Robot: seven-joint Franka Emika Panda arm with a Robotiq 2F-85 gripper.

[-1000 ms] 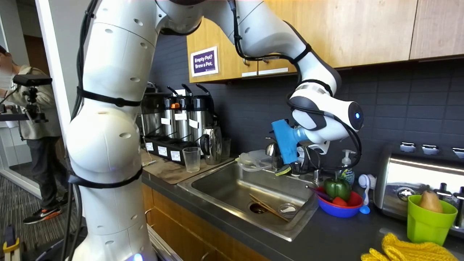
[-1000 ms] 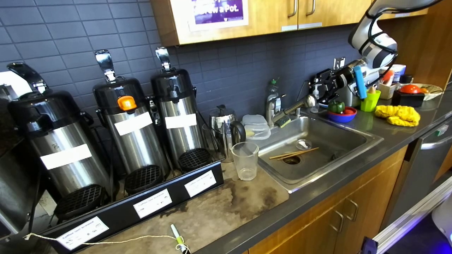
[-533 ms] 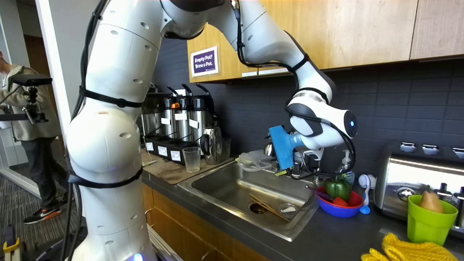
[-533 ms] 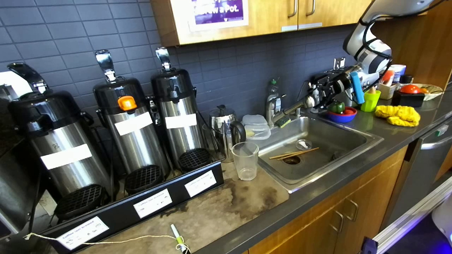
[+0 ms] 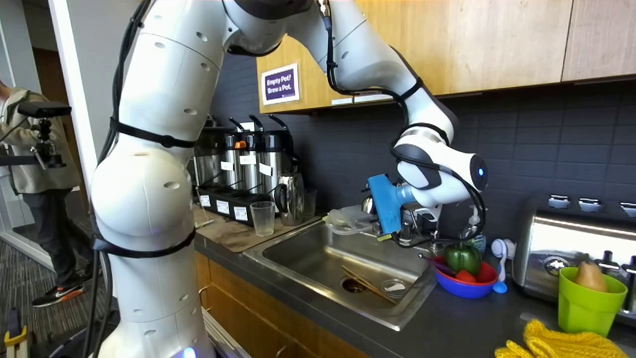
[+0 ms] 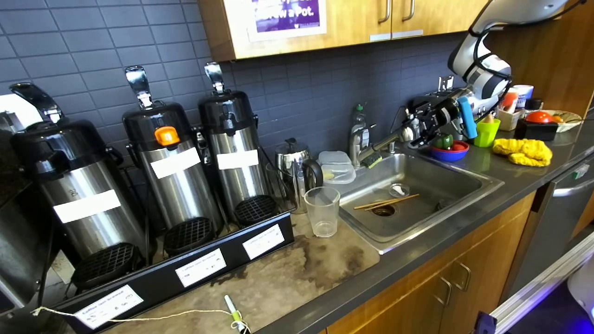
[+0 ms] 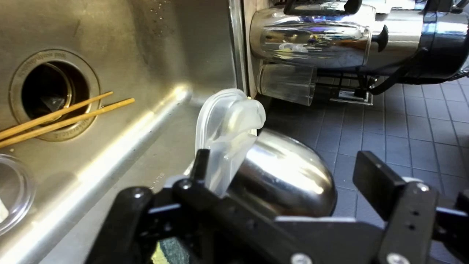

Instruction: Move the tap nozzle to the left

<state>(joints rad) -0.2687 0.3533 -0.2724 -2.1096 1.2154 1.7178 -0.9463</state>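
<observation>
Between parted jaws, gaps line both edges of the tap nozzle [image 7: 287,174].

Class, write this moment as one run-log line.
black two-fingered gripper: open | rounded shiny chrome tap nozzle: appears between the jaws in wrist view | contact: cannot tell | goal: move nozzle left

The shiny, round-tipped chrome tap nozzle [image 6: 389,141] runs along the back edge of the sink [image 6: 441,214].
</observation>
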